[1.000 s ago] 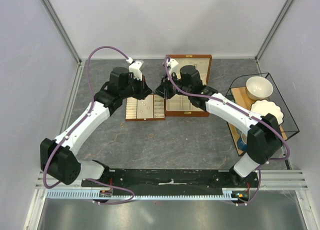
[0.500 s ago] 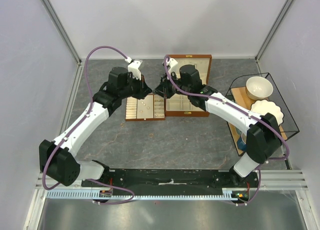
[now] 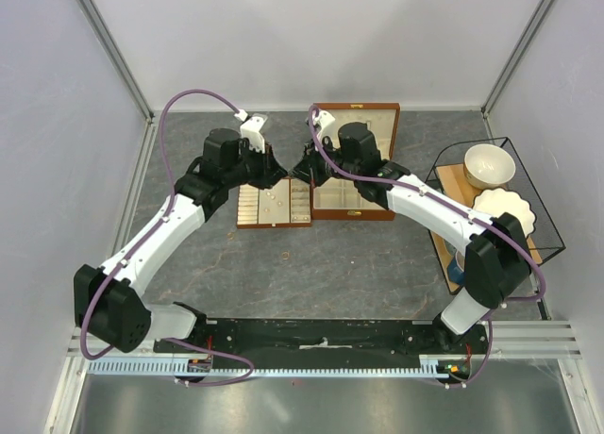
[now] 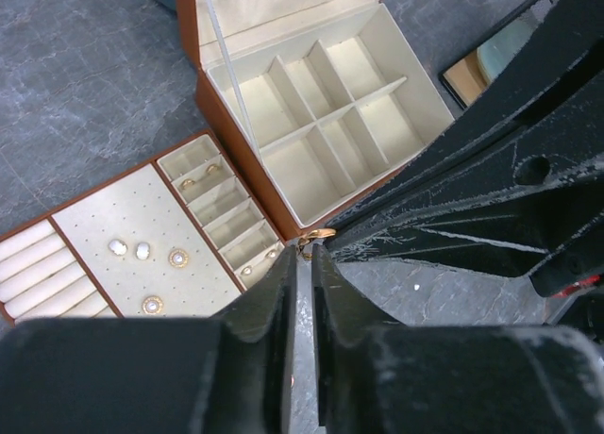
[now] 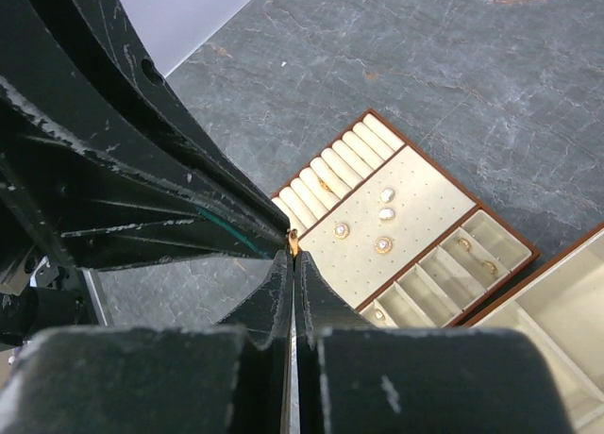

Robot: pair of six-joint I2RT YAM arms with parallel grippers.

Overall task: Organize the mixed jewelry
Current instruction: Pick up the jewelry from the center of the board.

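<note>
My two grippers meet tip to tip above the right end of the cream slotted tray (image 3: 247,208). The right gripper (image 5: 293,250) is shut on a tiny gold ring (image 5: 293,237), one of the mixed jewelry. The left gripper (image 4: 304,255) stands open by a narrow slit, its tips right beside that ring (image 4: 319,235). In the overhead view the left gripper (image 3: 282,171) faces the right gripper (image 3: 301,169). Pale round earrings (image 4: 142,252) lie on the tray's dotted pad (image 5: 425,208). Small gold pieces (image 5: 462,245) lie in its side slots. A speck of jewelry (image 3: 286,256) lies on the table.
The brown wooden box (image 3: 377,123) stands open right of the tray, and its cream compartments (image 4: 311,104) hold nothing I can see. A wire rack at the far right carries a bowl (image 3: 489,165), a scalloped plate (image 3: 503,208) and a blue cup (image 3: 457,269).
The right gripper has closed onto the gold ring. The left gripper's jaws have parted slightly. Both arms have stayed nearly in place.
</note>
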